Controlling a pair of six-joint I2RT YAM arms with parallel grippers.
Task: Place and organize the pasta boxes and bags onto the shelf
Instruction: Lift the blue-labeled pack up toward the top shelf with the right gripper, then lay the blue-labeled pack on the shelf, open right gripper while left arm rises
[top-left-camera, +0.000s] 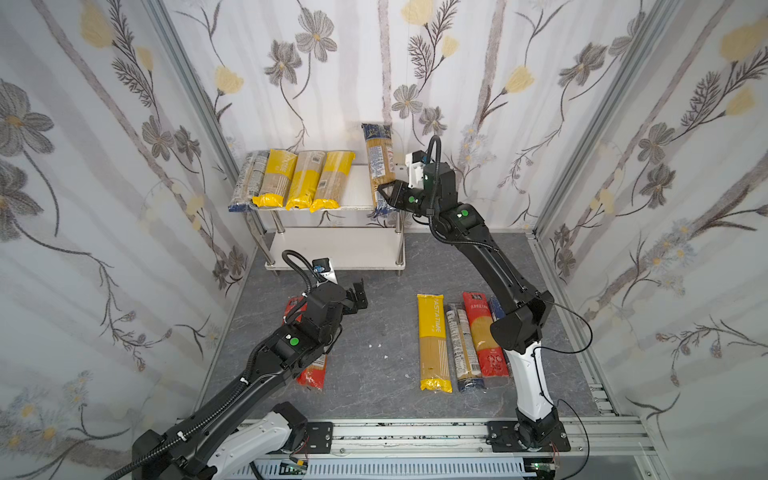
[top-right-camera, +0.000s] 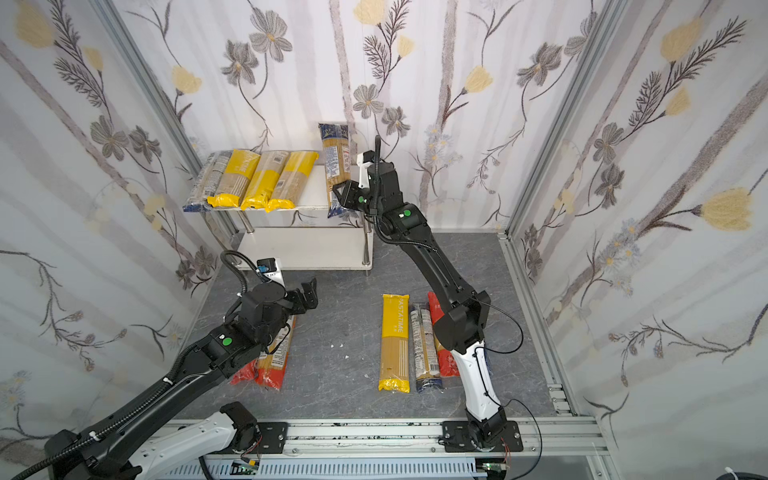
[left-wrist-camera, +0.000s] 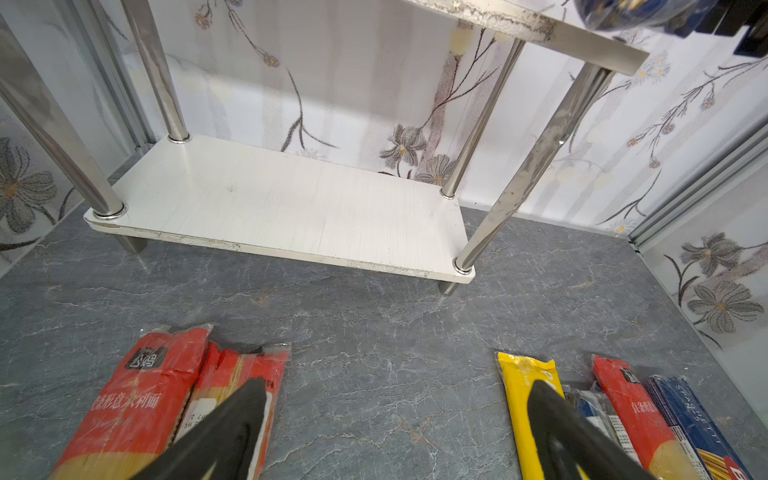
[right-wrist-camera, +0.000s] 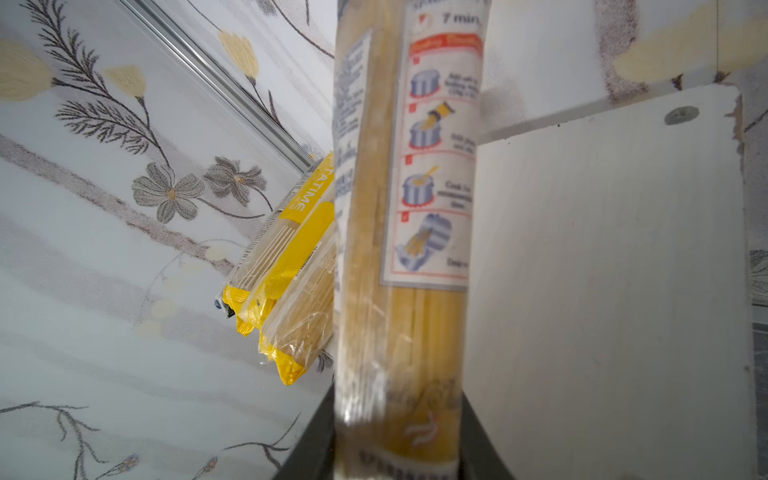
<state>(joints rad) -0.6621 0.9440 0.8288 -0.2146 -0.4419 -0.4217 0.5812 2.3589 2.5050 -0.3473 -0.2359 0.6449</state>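
Aluminium rail (top-left-camera: 415, 440), grey stone-look tabletop (top-left-camera: 374, 316), white shelf (top-left-camera: 357, 189) against floral walls (top-left-camera: 332, 83)

I see four packs (top-left-camera: 291, 178) side by side on the left of the shelf (top-left-camera: 357, 195) top, a fifth pack (top-left-camera: 379, 166) tilted at its right end. On the counter (top-left-camera: 374, 332) in front, two packs (top-left-camera: 312, 376) lie left, four others (top-left-camera: 434, 345) right.

Blue-ended pack (right-wrist-camera: 399, 249) at the top board of the shelf (right-wrist-camera: 602, 249): blurred and cut off at both ends in the right wrist view. The right gripper (top-left-camera: 386, 194) grips it. In front of the shelf, the left arm (top-left-camera: 232, 399) hides most of two red packs (top-left-camera: 312, 374), and the right arm (top-left-camera: 490, 270) hides part of a dark blue pack (top-left-camera: 496, 306).
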